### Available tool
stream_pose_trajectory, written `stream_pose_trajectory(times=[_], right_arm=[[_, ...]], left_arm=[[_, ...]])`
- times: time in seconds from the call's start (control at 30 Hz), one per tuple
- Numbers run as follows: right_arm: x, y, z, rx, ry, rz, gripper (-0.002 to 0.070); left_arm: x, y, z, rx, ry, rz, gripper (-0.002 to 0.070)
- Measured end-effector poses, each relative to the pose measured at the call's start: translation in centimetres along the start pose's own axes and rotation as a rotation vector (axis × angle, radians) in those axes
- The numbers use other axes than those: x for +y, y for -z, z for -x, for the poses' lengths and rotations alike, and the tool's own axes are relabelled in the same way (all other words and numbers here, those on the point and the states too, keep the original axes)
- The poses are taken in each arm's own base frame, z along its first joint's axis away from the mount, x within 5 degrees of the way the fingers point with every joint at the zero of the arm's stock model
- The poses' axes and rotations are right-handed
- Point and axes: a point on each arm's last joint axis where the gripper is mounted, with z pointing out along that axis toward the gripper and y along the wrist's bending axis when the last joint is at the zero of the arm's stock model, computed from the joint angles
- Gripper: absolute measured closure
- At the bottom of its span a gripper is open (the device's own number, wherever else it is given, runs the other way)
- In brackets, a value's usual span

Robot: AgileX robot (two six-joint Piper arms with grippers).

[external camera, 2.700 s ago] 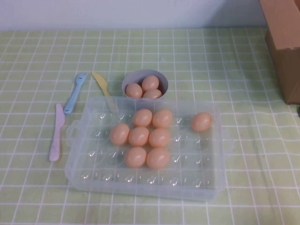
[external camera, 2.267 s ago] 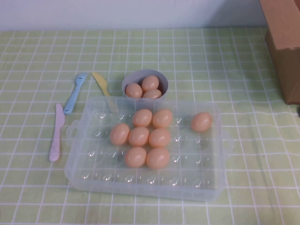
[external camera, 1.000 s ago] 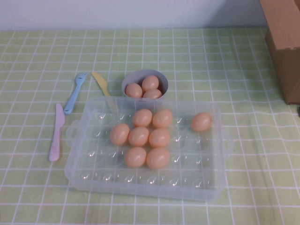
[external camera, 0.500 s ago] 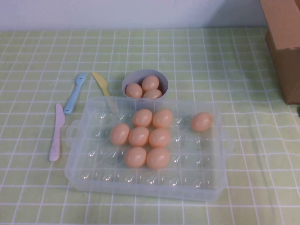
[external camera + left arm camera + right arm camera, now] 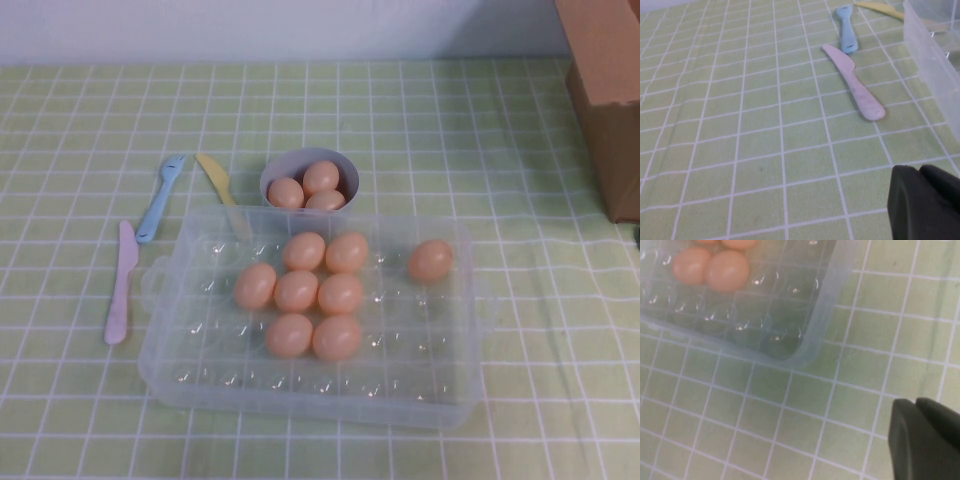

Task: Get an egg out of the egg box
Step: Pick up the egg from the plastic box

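The clear plastic egg box [image 5: 455, 390] lies in the middle of the table, with several peach-orange eggs clustered in its dimpled cells. One egg [image 5: 430, 260] sits alone near the box's right side. Neither arm shows in the high view. My left gripper [image 5: 919, 171] hovers over the tablecloth to the left of the egg box [image 5: 935, 65], shut and holding nothing. My right gripper [image 5: 916, 402] hangs over the cloth off the near right corner of the egg box [image 5: 812, 340], also shut and holding nothing. Four eggs [image 5: 729, 270] show in that view.
A small grey bowl [image 5: 282, 165] with three eggs stands just behind the box. A pink knife [image 5: 120, 285], a blue fork [image 5: 160, 198] and a yellow knife [image 5: 215, 178] lie to the left. A cardboard box [image 5: 605, 90] stands at the back right.
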Motion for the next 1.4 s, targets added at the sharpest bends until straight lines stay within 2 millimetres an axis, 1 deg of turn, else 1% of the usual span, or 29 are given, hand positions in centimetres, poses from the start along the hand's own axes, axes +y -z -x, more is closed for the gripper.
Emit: stream_pose_trajectory(times=[0.1, 0.2, 0.33, 0.5, 0.63, 0.77, 0.83, 0.9, 0.97, 1.1, 1.2, 1.23, 1.3, 1.4], right_arm=[[0.3, -1.2, 1.1, 0.075, 0.049, 0.001, 0.0694], [0.9, -2.9, 1.9, 0.156, 0.103, 0.012, 0.0694], [2.7, -5.6, 3.1, 0.256, 0.237, 0.02, 0.0694], [6.6, -9.2, 5.2, 0.31, 0.388, 0.072, 0.0694], [9.7, -11.5, 7.1, 0.306, 0.469, 0.108, 0.0694], [11.9, -13.3, 8.4, 0.303, 0.56, 0.107, 0.069], [12.9, -14.5, 8.7, 0.312, 0.599, 0.105, 0.0673], [13.9, -15.5, 8.9, 0.319, 0.626, 0.109, 0.0635], [14.7, -16.9, 8.9, 0.337, 0.642, 0.114, 0.0563], [15.4, -19.5, 9.2, 0.383, 0.572, 0.087, 0.0355], [15.4, -21.2, 9.8, 0.396, 0.513, 0.043, 0.0234], [15.4, -21.6, 10.0, 0.399, 0.504, 0.031, 0.0211], [15.5, -22.3, 10.3, 0.407, 0.503, 0.012, 0.0188], [15.3, -22.9, 10.5, 0.43, 0.515, -0.018, 0.0174]], left_arm=[[0.0, 0.0, 0.0, 0.0, 0.0, 0.0, 0.0678], [0.0, 0.0, 0.0, 0.0, 0.0, 0.0, 0.0679], [0.0, 0.0, 0.0, 0.0, 0.0, 0.0, 0.0679], [0.0, 0.0, 0.0, 0.0, 0.0, 0.0, 0.0679], [0.0, 0.0, 0.0, 0.0, 0.0, 0.0, 0.0679], [0.0, 0.0, 0.0, 0.0, 0.0, 0.0, 0.0679], [0.0, 0.0, 0.0, 0.0, 0.0, 0.0, 0.0679], [0.0, 0.0, 0.0, 0.0, 0.0, 0.0, 0.0679], [0.0, 0.0, 0.0, 0.0, 0.0, 0.0, 0.0679], [0.0, 0.0, 0.0, 0.0, 0.0, 0.0, 0.0679], [0.0, 0.0, 0.0, 0.0, 0.0, 0.0, 0.0679], [0.0, 0.0, 0.0, 0.0, 0.0, 0.0, 0.0679], [0.0, 0.0, 0.0, 0.0, 0.0, 0.0, 0.0679], [0.0, 0.0, 0.0, 0.0, 0.0, 0.0, 0.0679]])
